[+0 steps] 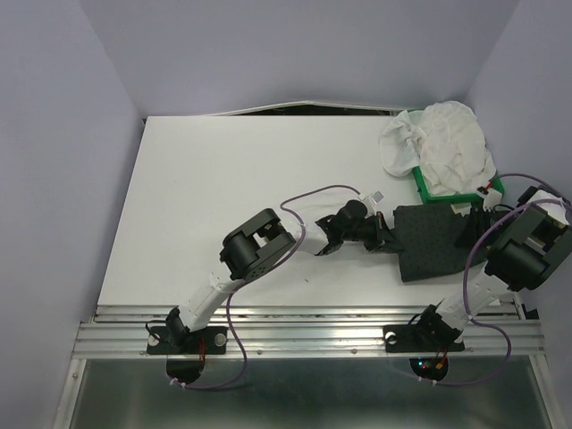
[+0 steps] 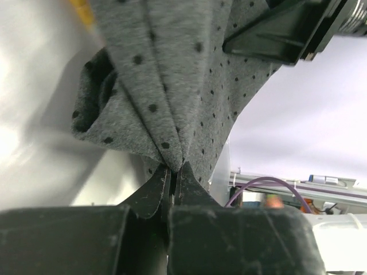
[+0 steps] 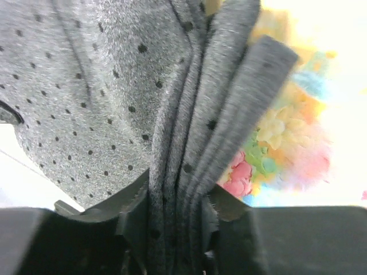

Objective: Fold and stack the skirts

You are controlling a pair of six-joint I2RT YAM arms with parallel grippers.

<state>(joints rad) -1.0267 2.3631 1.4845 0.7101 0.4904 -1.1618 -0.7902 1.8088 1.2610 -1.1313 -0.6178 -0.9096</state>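
**Dark skirt held at both edges for the fold**

The dark skirt (image 1: 436, 243) was held up off the table (image 1: 250, 188) between the grippers, right of centre and just in front of the tray (image 1: 433, 192). Its left edge was pinched in the left gripper (image 2: 172, 172), whose jaws were closed tight on a thin pleat of dotted cloth. Its right edge was taken by the right gripper (image 3: 178, 197), whose jaws were still closing on the thick bunch of folds between them. The white skirt (image 1: 442, 147) was heaped over the tray at the far right corner. A floral skirt (image 3: 287, 149) was glimpsed, blurred, behind the dark cloth in the right wrist view; where exactly it lay could not be told.

The fold was judged to be only beginning. It would be done best if both edges were moved together and level, the cloth between them kept taut, and the carried edge laid squarely on the opposite one. The right-hand bunch was judged likely to shed layers unevenly, so a slow carry was advised, well clear of the tray rim.
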